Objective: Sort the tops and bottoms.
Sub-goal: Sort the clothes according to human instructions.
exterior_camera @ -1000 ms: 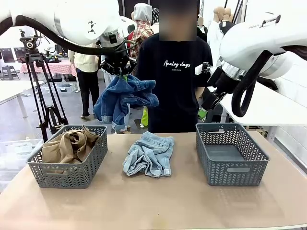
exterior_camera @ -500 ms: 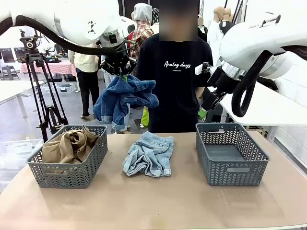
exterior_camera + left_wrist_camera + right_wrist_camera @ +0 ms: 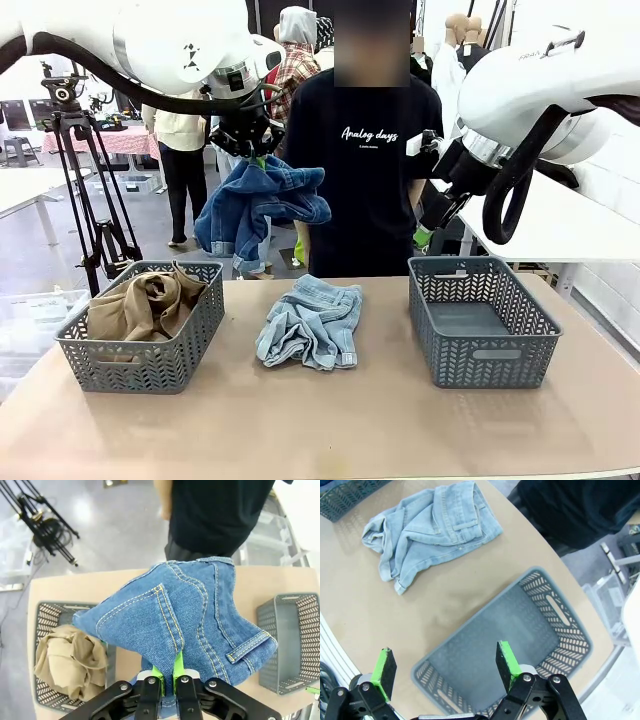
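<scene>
Denim, dark blue: the dark denim (image 3: pixel 262 205), one of the bottoms, hangs in the air over the far edge of the worktop (image 3: pixel 330 420), in front of the person (image 3: pixel 370 170) and up to the right of the left basket (image 3: pixel 150 365).
Change: none to speak of. Both arms and every garment sit where they were a second ago, so the carry looks paused mid-lift.
Left fingers (image 3: pixel 256 158): pinched shut on a fold of the dark denim, with the green pads almost meeting through the cloth.
Right fingers (image 3: pixel 428 232): spread wide and holding nothing, raised over the far side of the right basket (image 3: pixel 480 365).
Meaning for the task: the garment is secured but not yet sorted. The left basket already holds the tan shirt (image 3: pixel 145 305), so the bare right basket is probably meant for bottoms.
Pale denim (image 3: pixel 310 322): crumpled on the worktop between the two baskets, nothing touching it.
Look of the held piece: sturdy blue cloth with yellow double stitching. A belt loop and pocket seams show in the left wrist view. It is bunched over itself, and a stitched hem dangles lowest.
</scene>
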